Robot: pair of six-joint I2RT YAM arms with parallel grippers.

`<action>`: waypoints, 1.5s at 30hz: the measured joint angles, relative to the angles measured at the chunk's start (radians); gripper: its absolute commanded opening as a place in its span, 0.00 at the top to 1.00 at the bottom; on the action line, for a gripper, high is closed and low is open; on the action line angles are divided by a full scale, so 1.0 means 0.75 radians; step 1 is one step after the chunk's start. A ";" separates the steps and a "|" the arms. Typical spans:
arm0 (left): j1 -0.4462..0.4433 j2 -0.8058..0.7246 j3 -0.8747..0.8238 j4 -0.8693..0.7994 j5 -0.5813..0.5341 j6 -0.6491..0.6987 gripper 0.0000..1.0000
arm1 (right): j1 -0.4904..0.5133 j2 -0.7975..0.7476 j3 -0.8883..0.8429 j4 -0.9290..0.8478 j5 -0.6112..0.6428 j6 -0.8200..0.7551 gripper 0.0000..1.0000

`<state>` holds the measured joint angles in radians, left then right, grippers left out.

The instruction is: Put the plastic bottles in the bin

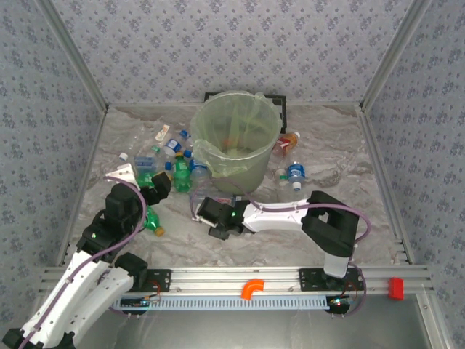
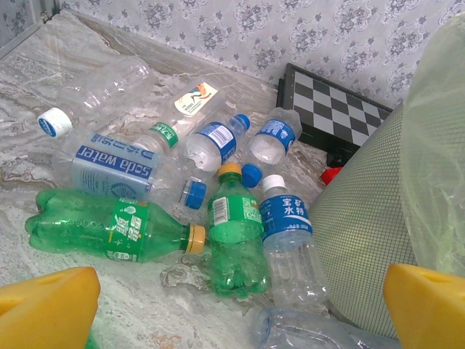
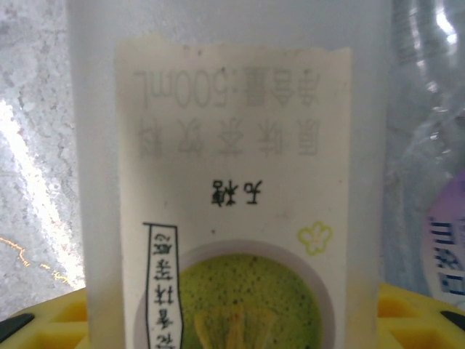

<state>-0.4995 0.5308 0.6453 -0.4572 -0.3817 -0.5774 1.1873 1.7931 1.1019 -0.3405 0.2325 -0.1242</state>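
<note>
Between jaws — translucent, cream-labelled bottle (image 3: 225, 182)

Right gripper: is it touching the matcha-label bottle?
Touching. The right wrist view shows the matcha-label bottle wedged between the yellow fingers of the right gripper, its sides meeting both with no gap.

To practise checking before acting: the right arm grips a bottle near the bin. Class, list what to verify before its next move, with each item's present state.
1. Right jaws shut on the matcha-label bottle: ok.
2. Held bottle free of the neighbouring clear bottle: cannot tell.
3. Held bottle lifted off the table: cannot tell.
4. Bin upright, mouth open: ok.
5. Left jaws open, holding nothing, above the bottle pile: ok.
</note>
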 measured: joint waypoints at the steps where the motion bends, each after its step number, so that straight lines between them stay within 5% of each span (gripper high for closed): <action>1: 0.000 0.000 0.000 -0.001 0.000 0.000 0.00 | 0.000 -0.016 0.000 -0.001 0.010 0.000 0.52; 15: 0.000 0.001 0.048 -0.019 -0.001 0.001 0.00 | 0.020 -0.515 0.023 -0.143 0.117 0.000 0.54; 25: 0.000 0.036 0.064 -0.012 0.053 0.002 0.00 | -0.142 -0.757 0.359 -0.305 0.060 0.001 0.57; 33: 0.000 0.052 0.081 0.011 0.167 0.026 0.00 | -0.337 -0.628 0.702 -0.400 0.052 -0.037 0.56; 45: 0.000 0.009 0.109 0.013 0.226 0.042 0.00 | -0.574 -0.121 1.205 -0.551 0.027 -0.046 0.55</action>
<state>-0.4995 0.5373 0.7269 -0.4473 -0.2119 -0.5461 0.7570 1.7023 2.0056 -0.7536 0.2531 -0.1585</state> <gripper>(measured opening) 0.997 0.525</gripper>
